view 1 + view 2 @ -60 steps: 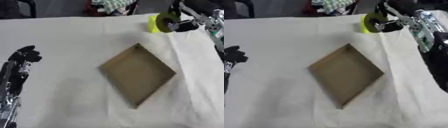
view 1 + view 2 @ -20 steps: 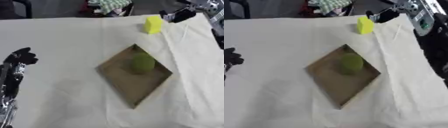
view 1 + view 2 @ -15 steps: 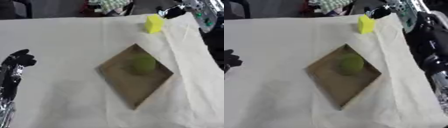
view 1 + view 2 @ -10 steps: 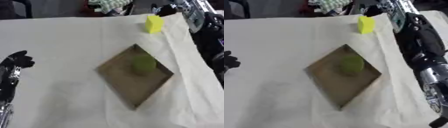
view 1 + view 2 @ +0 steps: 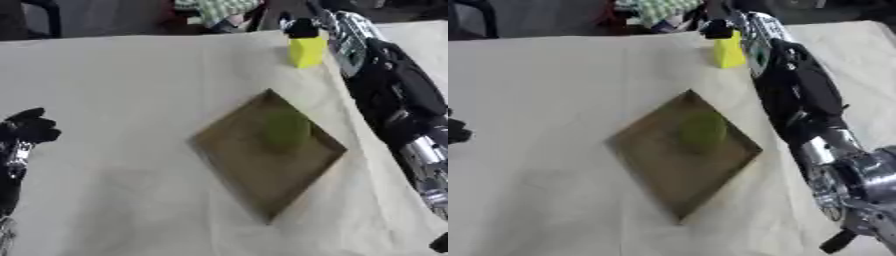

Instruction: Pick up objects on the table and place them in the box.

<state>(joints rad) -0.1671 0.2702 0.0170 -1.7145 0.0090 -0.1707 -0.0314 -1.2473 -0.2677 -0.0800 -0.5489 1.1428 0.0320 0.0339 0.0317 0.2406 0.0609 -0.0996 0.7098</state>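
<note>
A shallow brown box [image 5: 254,172] lies turned like a diamond in the middle of the white cloth. A green rounded object [image 5: 287,128] sits inside it, toward its upper right part. A yellow block [image 5: 306,51] stands on the cloth at the far right. My right arm stretches along the right side, and my right hand [image 5: 300,26] sits at the block's top; its fingers are blurred. My left hand [image 5: 28,129] shows at the left edge, dark fingers stretched out, holding nothing.
A crumpled green and white cloth [image 5: 214,8] lies beyond the table's far edge. The white tablecloth [image 5: 114,90] spreads bare to the left of the box. My right forearm [image 5: 798,100] covers the table's right strip.
The green object, held near the far right 3 s ago, now lies in the box. My right hand has swung left to the top of the yellow block.
</note>
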